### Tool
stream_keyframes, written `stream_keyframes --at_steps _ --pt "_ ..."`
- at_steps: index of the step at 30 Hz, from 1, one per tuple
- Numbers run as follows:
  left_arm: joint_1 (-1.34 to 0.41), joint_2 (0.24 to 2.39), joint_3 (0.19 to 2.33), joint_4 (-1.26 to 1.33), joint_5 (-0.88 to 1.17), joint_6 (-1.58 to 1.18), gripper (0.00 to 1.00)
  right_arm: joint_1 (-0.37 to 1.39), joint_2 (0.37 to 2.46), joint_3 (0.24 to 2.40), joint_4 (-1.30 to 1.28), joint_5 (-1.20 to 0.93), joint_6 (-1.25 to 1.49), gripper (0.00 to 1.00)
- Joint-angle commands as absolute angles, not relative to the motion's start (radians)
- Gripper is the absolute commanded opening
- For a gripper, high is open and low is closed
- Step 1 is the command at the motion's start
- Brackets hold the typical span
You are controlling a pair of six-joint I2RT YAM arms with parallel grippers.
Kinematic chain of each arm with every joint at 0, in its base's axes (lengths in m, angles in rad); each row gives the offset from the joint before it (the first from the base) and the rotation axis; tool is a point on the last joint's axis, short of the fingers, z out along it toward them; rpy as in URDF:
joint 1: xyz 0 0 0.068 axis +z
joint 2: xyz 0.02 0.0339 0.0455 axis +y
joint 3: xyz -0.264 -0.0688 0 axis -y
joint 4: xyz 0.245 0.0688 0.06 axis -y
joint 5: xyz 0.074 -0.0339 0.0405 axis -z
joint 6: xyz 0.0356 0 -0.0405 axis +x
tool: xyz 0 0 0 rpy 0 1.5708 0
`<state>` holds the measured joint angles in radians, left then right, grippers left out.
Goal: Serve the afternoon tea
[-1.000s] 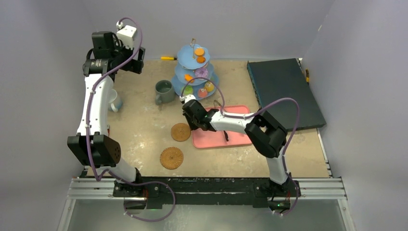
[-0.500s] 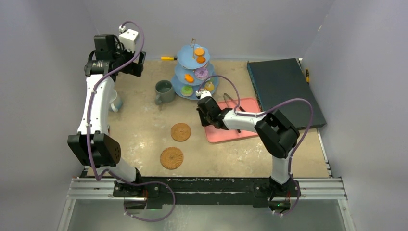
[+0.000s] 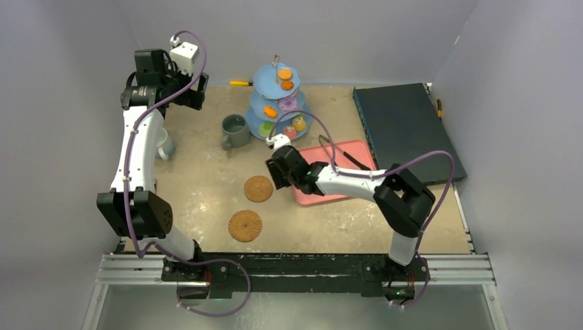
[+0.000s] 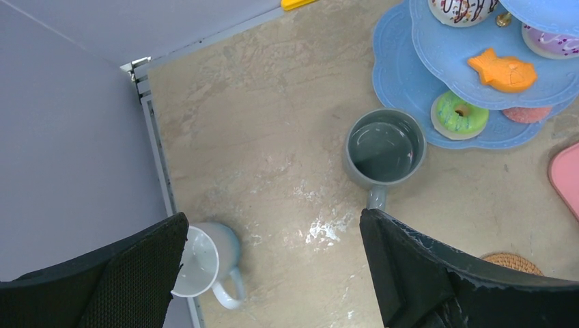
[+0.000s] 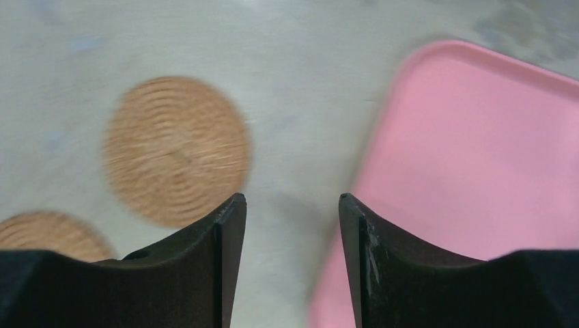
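Note:
The blue three-tier stand (image 3: pixel 280 103) at the back holds several small doughnuts and cakes; in the left wrist view a green doughnut (image 4: pixel 461 113) and an orange fish-shaped cake (image 4: pixel 502 68) lie on the stand (image 4: pixel 437 48). The grey-green mug (image 3: pixel 235 130) (image 4: pixel 384 147) stands left of it. The white mug (image 3: pixel 163 144) (image 4: pixel 201 260) is by the left wall. Two woven coasters (image 3: pixel 258 188) (image 3: pixel 245 225) lie mid-table. My left gripper (image 3: pixel 198 91) (image 4: pixel 273 225) hangs open high above the mugs. My right gripper (image 3: pixel 273 176) (image 5: pixel 292 201) is open and empty, low between the nearer coaster (image 5: pixel 176 150) and the pink tray.
The pink tray (image 3: pixel 340 180) (image 5: pixel 478 150) lies tilted right of the coasters with black tongs (image 3: pixel 344 155) on its far part. A dark slab (image 3: pixel 405 130) fills the back right. A yellow object (image 3: pixel 240 83) lies by the back wall.
My right gripper moved right with the tray, then came back left to the tray's left edge, and its jaws opened. The pink tray turned and shifted right. The left arm barely moved.

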<state>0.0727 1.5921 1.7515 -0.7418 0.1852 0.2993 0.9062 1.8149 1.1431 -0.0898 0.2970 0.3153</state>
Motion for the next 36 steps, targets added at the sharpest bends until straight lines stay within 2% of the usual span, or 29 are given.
stream_keyframes --at_steps 1,7,13,22,30,36 --pt "0.084 1.58 1.753 -0.736 0.182 0.306 0.97 1.031 1.767 1.19 -0.03 0.221 0.26 0.54" --pt "0.084 1.584 1.765 -0.742 0.178 0.309 0.97 1.151 1.723 1.089 0.089 0.091 0.2 0.41" --pt "0.084 1.595 1.756 -0.748 0.175 0.297 0.97 1.194 1.709 0.996 0.216 -0.058 0.159 0.34" --pt "0.084 1.603 1.774 -0.763 0.15 0.302 0.97 1.213 1.838 1.036 0.204 -0.164 0.063 0.22" --pt "0.084 1.608 1.784 -0.784 0.124 0.301 0.97 1.234 1.949 1.081 0.225 -0.115 0.054 0.22" --pt "0.084 1.578 1.787 -0.799 0.12 0.299 0.97 1.233 2.062 1.196 0.238 -0.051 0.1 0.2"
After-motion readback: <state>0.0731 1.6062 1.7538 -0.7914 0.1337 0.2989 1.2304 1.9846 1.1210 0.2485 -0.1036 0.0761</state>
